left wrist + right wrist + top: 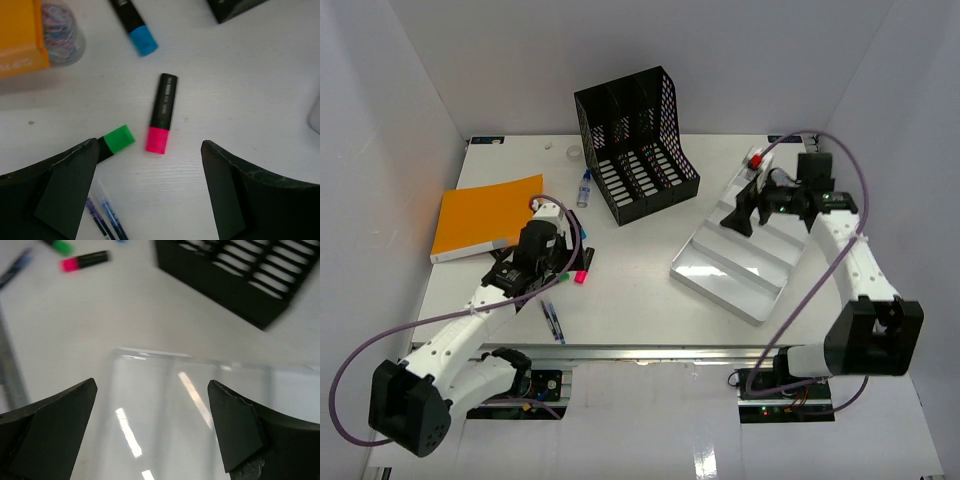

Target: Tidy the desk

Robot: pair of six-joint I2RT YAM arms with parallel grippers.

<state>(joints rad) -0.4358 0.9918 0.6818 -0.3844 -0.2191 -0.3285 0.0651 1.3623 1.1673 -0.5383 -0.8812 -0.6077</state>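
Underneath all: white bench [640,300], aluminium rail along its near edge, carrying every item listed.
Left tool [149,146]: jaws spread wide, holding nothing, hovering above the markers at the bench's left-centre.
Pink highlighter [161,117]: flat on the bench, seen in the gap between the left fingers, pink cap at the near end.
Green highlighter [118,139]: just left of the pink one, body hidden behind a finger.
Pens [106,220]: two, lying close by the green cap.
Blue-capped marker [135,27]: farther off, near the black file rack [635,140].
Orange folder [485,215]: far left, with a jar of paper clips [62,32] beside it.
Right tool [152,385]: jaws wide apart, empty, above the silver tray [740,275] on the bench's right side.
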